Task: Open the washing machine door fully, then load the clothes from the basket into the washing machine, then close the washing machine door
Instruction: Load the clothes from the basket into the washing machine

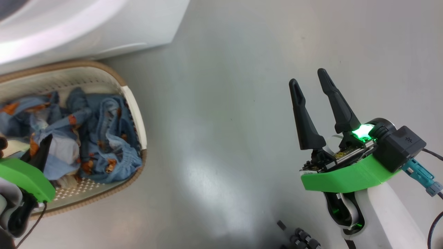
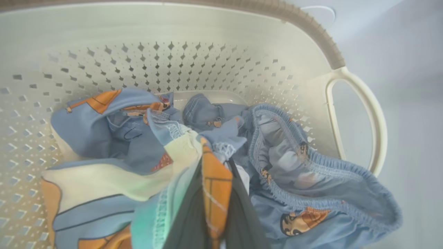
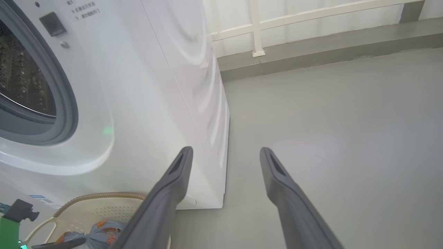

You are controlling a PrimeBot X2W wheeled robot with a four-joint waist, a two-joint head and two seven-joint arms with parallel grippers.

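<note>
Head view, basket (image 1: 104,71): it stands on the grey floor (image 1: 225,121), just in front of the washing machine (image 1: 86,24).
Head view, clothes (image 1: 100,138): a rumpled blue heap with orange patches, lying inside the basket.
Head view, left gripper (image 1: 43,148): I reach down into the basket, one dark finger sunk among the clothes.
Head view, right gripper (image 1: 307,76): it hangs over bare floor, well apart from the basket. My two fingers are spread with nothing between them.
Left wrist view, left gripper (image 2: 214,173): my fingers (image 2: 188,221) are pressed together on a fold of the clothes (image 2: 138,138), with an orange-checked strip pinched between them.
Left wrist view, basket (image 2: 155,58): its perforated wall rises behind the heap, and its loop handle (image 2: 375,121) curves off to one side.
Right wrist view, right gripper (image 3: 225,152): spread and empty, it points at the washing machine (image 3: 155,86) corner beyond the basket.
Right wrist view, basket (image 3: 97,207): it sits low, close against the machine's front, with clothes (image 3: 104,233) showing in it.
Right wrist view, drum (image 3: 20,79): perforated steel, up above the basket, ringed by the grey gasket (image 3: 67,103).
</note>
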